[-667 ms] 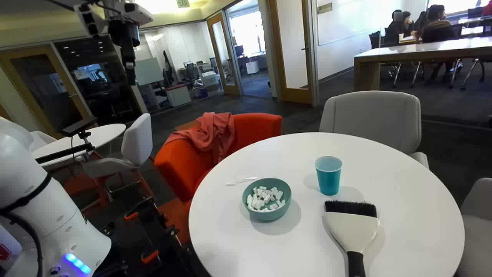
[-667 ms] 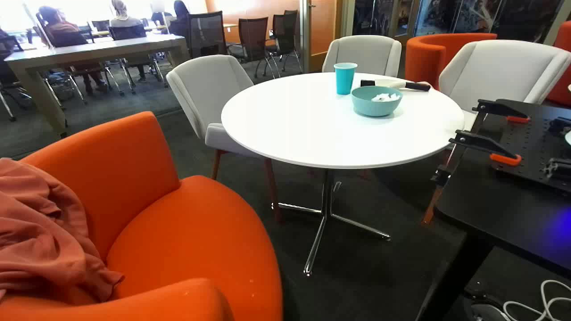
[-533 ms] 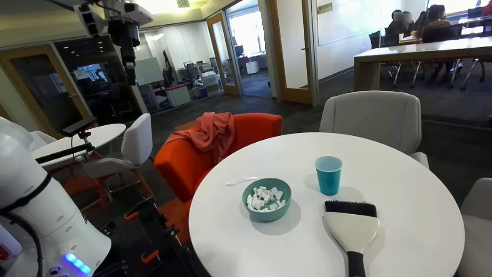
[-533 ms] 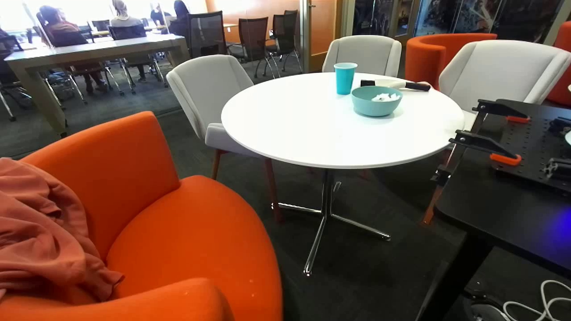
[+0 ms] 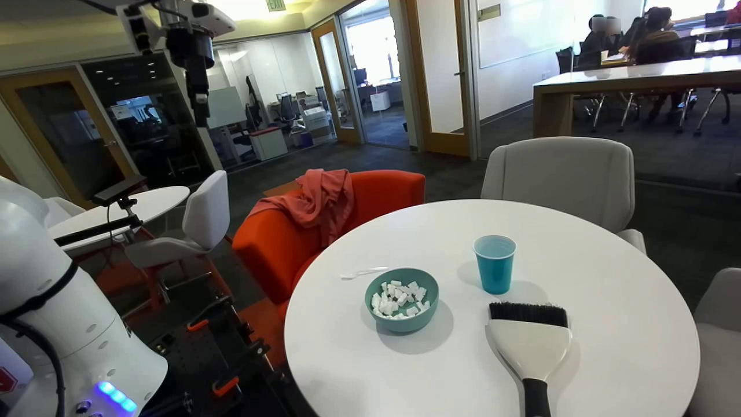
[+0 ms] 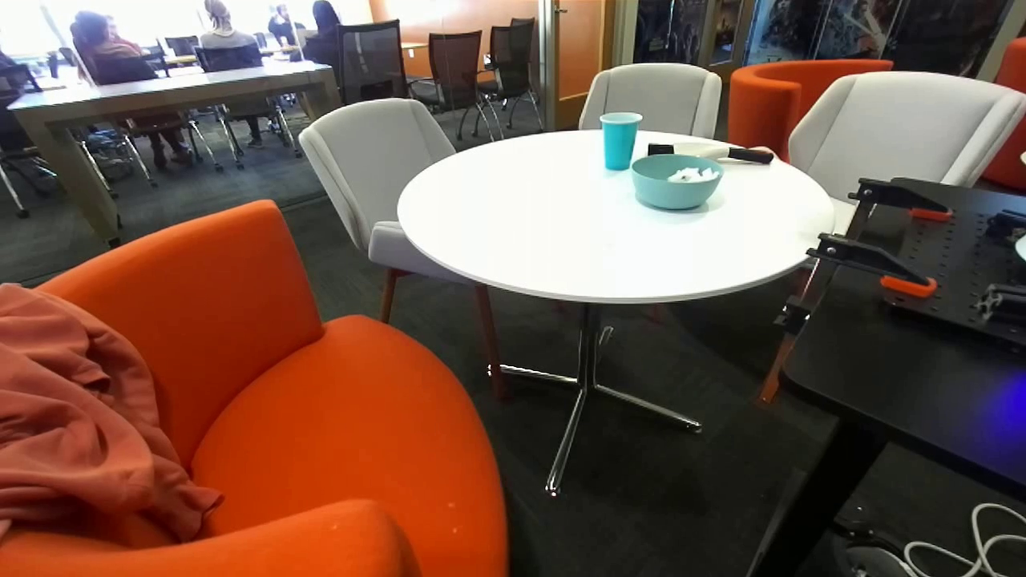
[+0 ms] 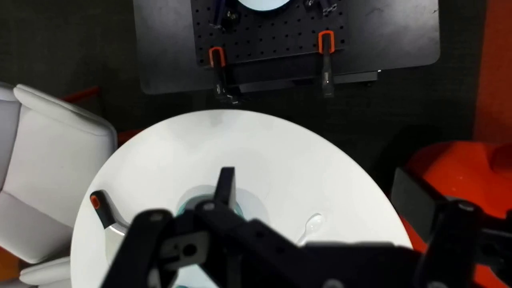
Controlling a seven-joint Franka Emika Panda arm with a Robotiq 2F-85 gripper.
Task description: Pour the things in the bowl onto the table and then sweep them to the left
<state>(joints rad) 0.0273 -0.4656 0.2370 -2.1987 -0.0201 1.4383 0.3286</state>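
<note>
The teal bowl (image 5: 405, 328) stands upright on the round white table (image 5: 463, 370), and small white bits (image 5: 396, 298) lie heaped inside it. Both exterior views show the bowl (image 6: 673, 188) with its contents. High above and away from the table, my gripper (image 5: 200, 116) hangs pointing down. In the wrist view the gripper (image 7: 314, 176) is open, its fingers (image 7: 225, 186) spread wide with nothing held between them. One finger covers most of the bowl (image 7: 239, 210) there, so the bits are hidden in that view.
A wide brush (image 5: 529, 347) lies on the table near a blue cup (image 5: 495, 266). A clear plastic spoon (image 5: 363, 273) rests beside the bowl. Grey chairs (image 5: 558, 179) and an orange armchair (image 5: 278, 249) surround the table. A black bench (image 6: 882, 401) with orange-tipped clamps stands close by.
In an exterior view my gripper has shifted slightly to the right, still high up. The bowl, bits, cup and brush have stayed where they were.
</note>
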